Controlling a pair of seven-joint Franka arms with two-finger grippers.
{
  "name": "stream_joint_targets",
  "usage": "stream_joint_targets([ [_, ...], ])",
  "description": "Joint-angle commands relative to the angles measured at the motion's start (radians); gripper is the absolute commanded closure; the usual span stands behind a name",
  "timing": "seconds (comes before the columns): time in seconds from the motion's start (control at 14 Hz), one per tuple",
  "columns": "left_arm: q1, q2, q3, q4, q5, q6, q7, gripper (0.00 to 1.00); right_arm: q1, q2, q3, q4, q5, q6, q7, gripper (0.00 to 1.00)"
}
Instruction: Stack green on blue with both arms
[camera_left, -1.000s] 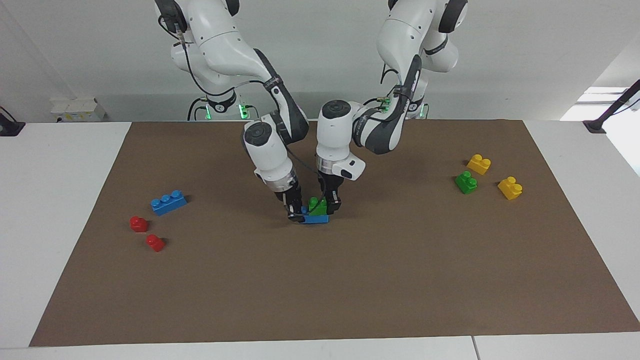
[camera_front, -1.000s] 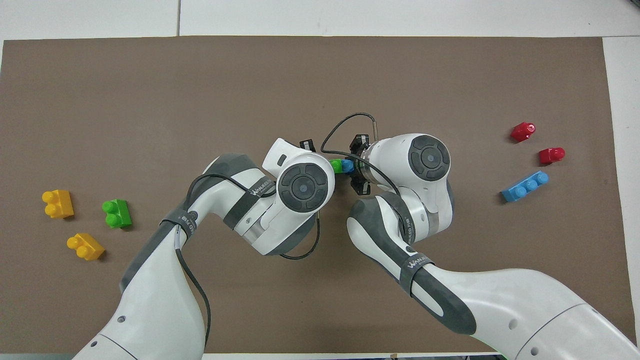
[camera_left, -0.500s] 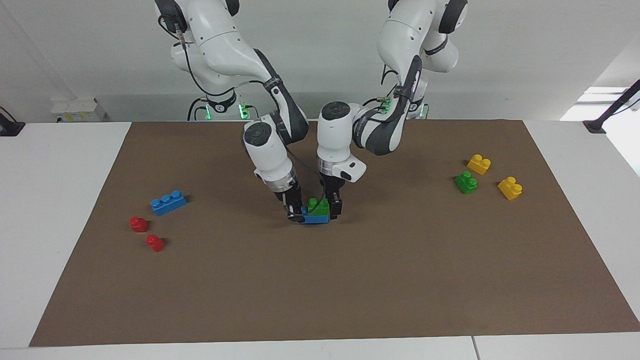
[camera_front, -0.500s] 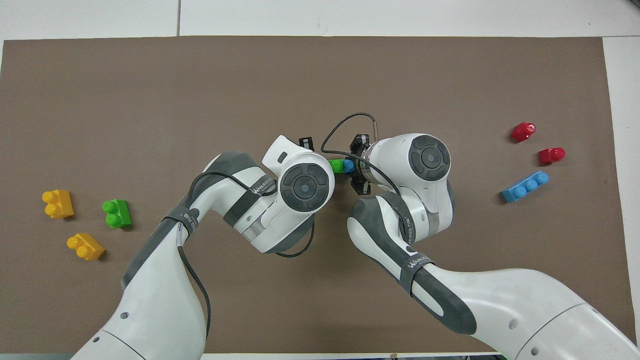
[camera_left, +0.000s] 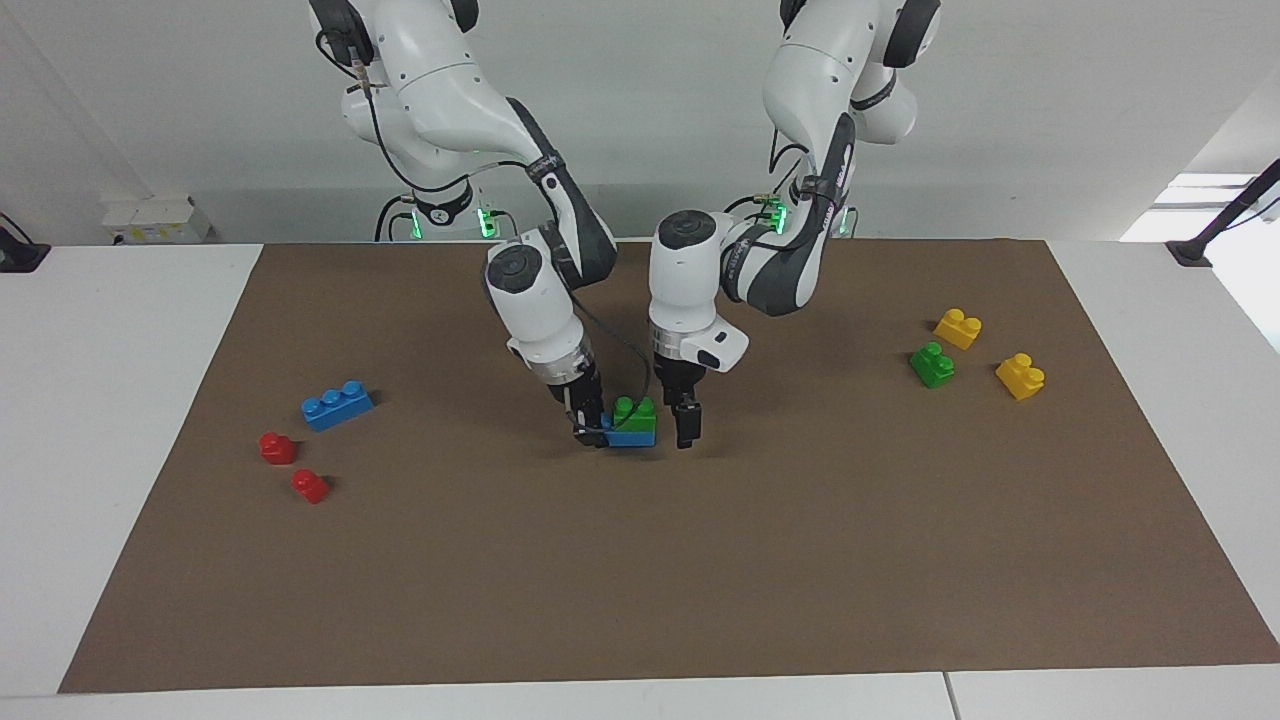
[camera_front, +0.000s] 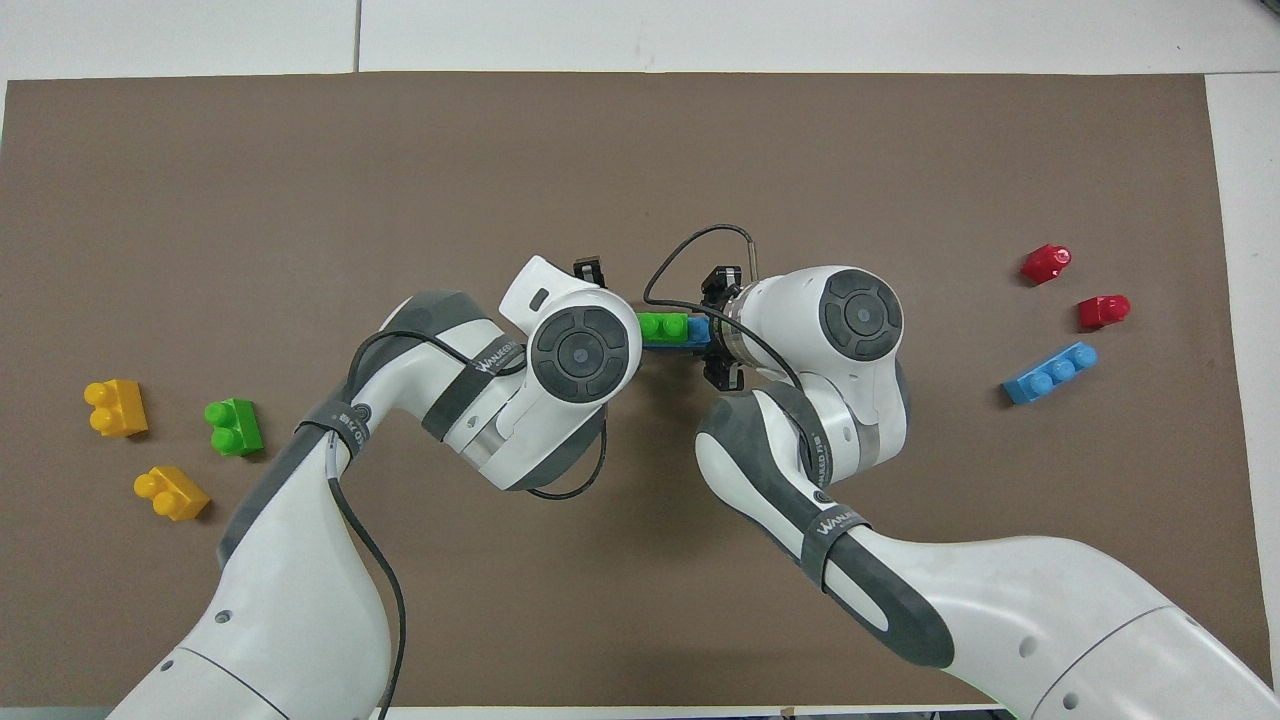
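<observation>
Mid-frame, the green brick (camera_left: 635, 409) sits on the blue brick (camera_left: 632, 436). The right gripper (camera_left: 590, 424) is opening around the blue's end; the left gripper (camera_left: 686, 424) hangs beside them, fingers parted, empty. A sideways tug could unseat the 2.

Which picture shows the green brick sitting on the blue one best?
The facing view: the green brick plainly sits atop the blue brick. In the overhead view the bricks show only as a strip between the arms' wrists.
</observation>
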Motion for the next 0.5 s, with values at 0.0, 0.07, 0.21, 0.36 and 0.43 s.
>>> stream_joint_targets([
  [0.0, 0.043, -0.006, -0.006, -0.017, 0.018, 0.003, 0.068, 0.0, -0.016, -0.011, 0.01, -0.006, -0.001, -0.01, -0.007, 0.02],
  [0.07, 0.062, -0.006, -0.006, -0.021, 0.017, 0.02, 0.092, 0.0, -0.016, -0.011, 0.01, -0.001, -0.001, -0.012, -0.006, 0.01],
  [0.21, 0.095, -0.005, -0.006, -0.032, 0.017, 0.059, 0.151, 0.0, -0.024, -0.011, 0.01, 0.017, -0.001, -0.033, -0.01, 0.0],
  [0.36, 0.131, -0.005, -0.006, -0.052, 0.018, 0.103, 0.217, 0.0, -0.042, -0.011, 0.01, 0.031, -0.001, -0.067, -0.013, 0.0],
  [0.43, 0.149, -0.005, -0.006, -0.058, 0.017, 0.124, 0.247, 0.0, -0.055, -0.013, 0.01, 0.031, -0.001, -0.072, -0.016, 0.0],
])
